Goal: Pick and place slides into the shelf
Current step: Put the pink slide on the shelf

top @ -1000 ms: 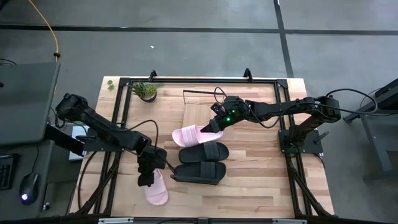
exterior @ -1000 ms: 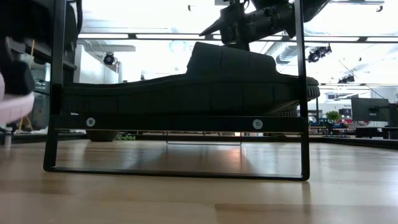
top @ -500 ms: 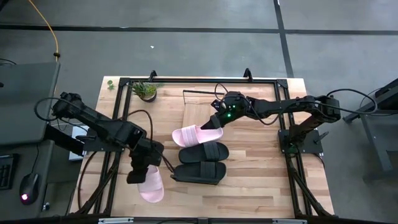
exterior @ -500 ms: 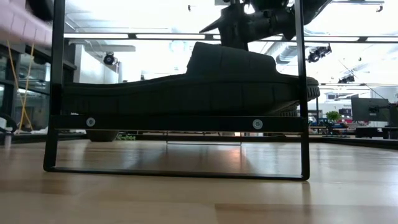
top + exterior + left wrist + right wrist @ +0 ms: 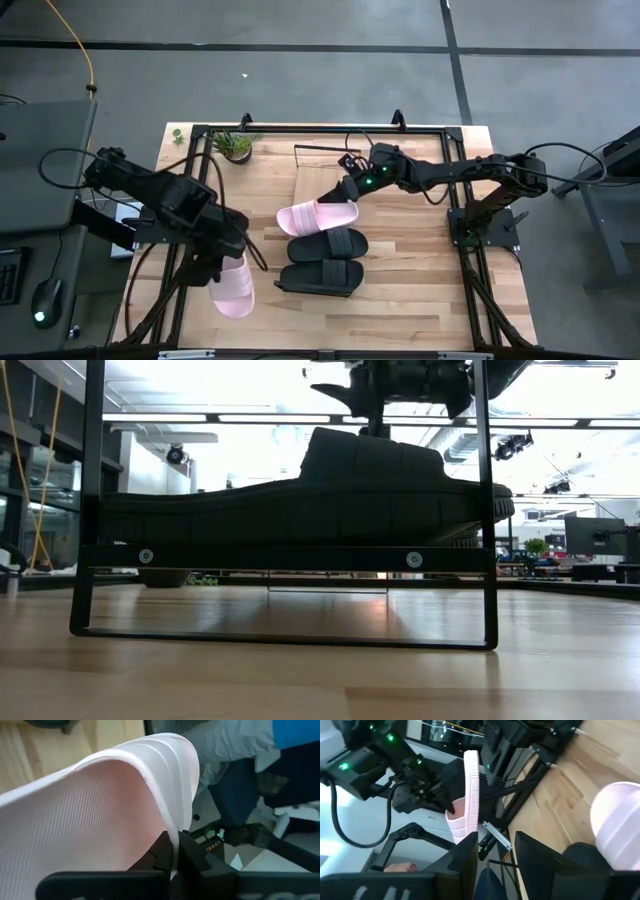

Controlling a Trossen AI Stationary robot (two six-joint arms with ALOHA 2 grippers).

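— grey floor around the counter (image 5: 420,290). which hand carries a slide?
— left hand (image 5: 222,262), clamped on a pink slide (image 5: 232,285) near the counter's left edge.
— and the shelf (image 5: 320,185)?
— toward the far edge, long axis front to back; right hand (image 5: 350,188), fingers apart, is nearer.

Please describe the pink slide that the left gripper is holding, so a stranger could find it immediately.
Look at the wooden table's left front part in the high view. There the left gripper is shut on a pale pink slide, lifted off the table. The other pink slide lies mid-table beside two black ones.

I am lifting the pink slide (image 5: 233,287) leftward with my left end effector (image 5: 216,268), while my right end effector (image 5: 349,189) is backing away.
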